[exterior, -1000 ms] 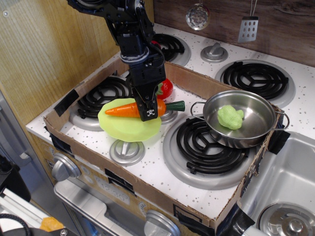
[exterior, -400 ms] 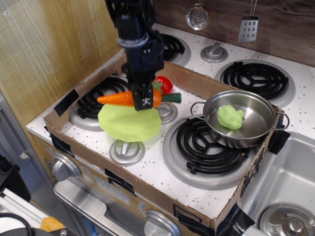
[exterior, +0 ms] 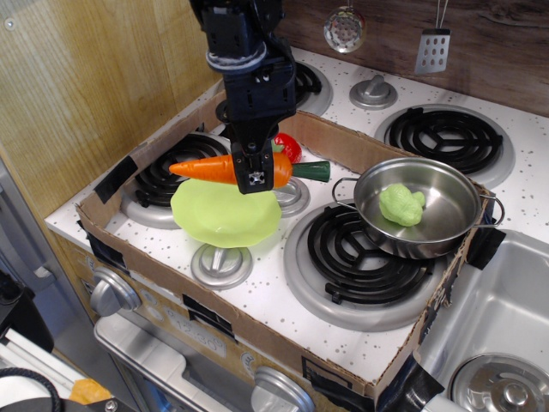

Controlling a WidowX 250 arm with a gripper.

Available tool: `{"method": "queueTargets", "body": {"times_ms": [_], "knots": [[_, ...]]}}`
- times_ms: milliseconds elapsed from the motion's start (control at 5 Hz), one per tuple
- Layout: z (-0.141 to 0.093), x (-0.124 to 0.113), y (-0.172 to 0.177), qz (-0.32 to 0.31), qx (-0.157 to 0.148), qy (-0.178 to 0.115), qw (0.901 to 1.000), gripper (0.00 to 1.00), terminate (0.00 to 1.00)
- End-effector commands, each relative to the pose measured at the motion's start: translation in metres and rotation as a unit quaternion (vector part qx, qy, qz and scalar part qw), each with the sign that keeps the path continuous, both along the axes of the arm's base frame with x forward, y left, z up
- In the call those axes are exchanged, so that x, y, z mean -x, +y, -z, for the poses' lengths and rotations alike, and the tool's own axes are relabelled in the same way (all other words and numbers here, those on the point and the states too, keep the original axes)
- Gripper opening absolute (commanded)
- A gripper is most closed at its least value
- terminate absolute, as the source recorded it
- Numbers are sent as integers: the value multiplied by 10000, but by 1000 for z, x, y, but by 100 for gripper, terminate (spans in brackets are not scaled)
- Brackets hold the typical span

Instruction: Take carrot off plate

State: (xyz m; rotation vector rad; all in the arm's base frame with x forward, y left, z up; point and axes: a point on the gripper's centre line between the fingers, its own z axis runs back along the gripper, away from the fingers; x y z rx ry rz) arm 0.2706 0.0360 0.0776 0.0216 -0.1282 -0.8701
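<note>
The orange carrot (exterior: 210,168) with its dark green stem end (exterior: 310,172) hangs level in the air, just above the far edge of the lime-green plate (exterior: 225,219). My gripper (exterior: 256,176) comes down from above and is shut on the carrot near its thick end. The plate lies bare on the stove top between the burners, inside the cardboard tray.
A red strawberry-like toy (exterior: 287,146) sits behind the gripper. A steel pot (exterior: 420,215) with a green lump (exterior: 401,204) stands at the right. Cardboard walls (exterior: 214,322) ring the stove top. Black burners (exterior: 364,249) lie left and right of the plate.
My gripper has lifted the carrot off the plate, then shifted it slightly right. The plate stays in place, bare.
</note>
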Motion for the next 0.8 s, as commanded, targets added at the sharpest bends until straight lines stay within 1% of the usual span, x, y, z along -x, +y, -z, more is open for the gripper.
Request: {"method": "queueTargets", "body": {"times_ms": [0,200,400,600], "knots": [[-4,19,-23,1426,791,188,9864,0,0],[10,37,-44,2175,1048,145,9703,0,0],[30,53,-65,2258,1115,-204,9676,0,0],[42,61,-78,2132,1149,-336,9696,0,0]]}}
